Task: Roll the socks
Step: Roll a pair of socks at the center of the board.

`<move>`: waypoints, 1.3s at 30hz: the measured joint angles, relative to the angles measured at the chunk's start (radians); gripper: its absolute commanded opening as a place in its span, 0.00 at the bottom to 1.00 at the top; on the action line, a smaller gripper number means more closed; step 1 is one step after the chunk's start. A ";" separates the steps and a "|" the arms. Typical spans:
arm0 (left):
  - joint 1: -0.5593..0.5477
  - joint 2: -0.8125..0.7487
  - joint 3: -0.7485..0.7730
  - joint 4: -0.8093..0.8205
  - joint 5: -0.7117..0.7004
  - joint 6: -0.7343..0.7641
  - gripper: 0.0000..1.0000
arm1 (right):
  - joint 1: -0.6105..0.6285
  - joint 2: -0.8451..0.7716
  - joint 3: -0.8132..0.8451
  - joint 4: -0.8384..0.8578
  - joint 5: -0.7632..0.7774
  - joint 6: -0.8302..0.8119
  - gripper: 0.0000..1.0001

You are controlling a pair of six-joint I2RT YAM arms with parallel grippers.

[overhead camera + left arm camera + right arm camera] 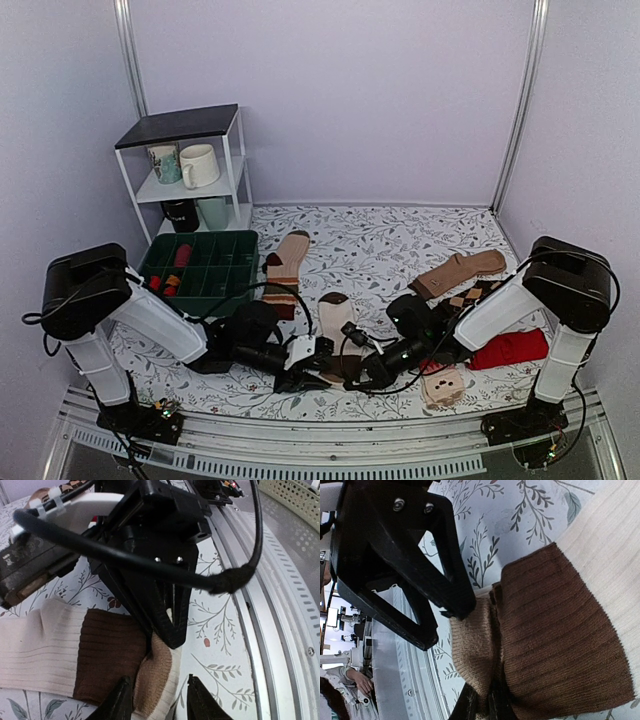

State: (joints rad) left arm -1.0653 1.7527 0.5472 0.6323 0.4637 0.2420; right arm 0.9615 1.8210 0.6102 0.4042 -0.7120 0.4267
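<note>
At the desk's point(380, 240) near edge the two grippers meet tip to tip over the cuff end of the sock point(336, 322). The left gripper point(160, 692) has its jaws released: they stand apart, one finger over the brown band, the other over the flowered cloth, with the tan cuff edge between them. The right gripper point(482, 706) has its jaws clenched on the sock where the tan cuff edge meets the brown band, and the knit is bunched there. From that grip the sock lies flat near the desk's middle, running away from the arms: brown band, cream leg, dark toe farthest. To the right lie a red sock point(510, 348), then a diamond-patterned sock point(470, 297) and a brown sock point(460, 270). Left of centre a striped sock point(287, 262) lies beside a green tray point(205, 298). Behind the tray a shelf point(180, 125) holds mugs point(200, 165)
</note>
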 measured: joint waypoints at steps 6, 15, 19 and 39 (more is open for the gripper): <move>-0.002 0.022 0.011 -0.039 0.000 0.001 0.38 | -0.002 0.002 0.002 -0.002 -0.004 0.001 0.04; -0.003 0.036 0.027 -0.078 -0.002 -0.006 0.12 | -0.010 0.017 0.014 -0.011 -0.034 0.000 0.04; -0.003 0.050 0.046 -0.085 0.008 -0.005 0.00 | -0.012 0.019 0.015 -0.012 -0.038 0.001 0.05; 0.012 0.053 0.075 -0.186 0.097 -0.208 0.00 | 0.050 -0.410 -0.226 -0.034 0.358 -0.135 0.49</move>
State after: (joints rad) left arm -1.0531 1.8057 0.6220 0.4465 0.5610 0.0341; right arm 1.0111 1.4109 0.3840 0.3702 -0.3542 0.2916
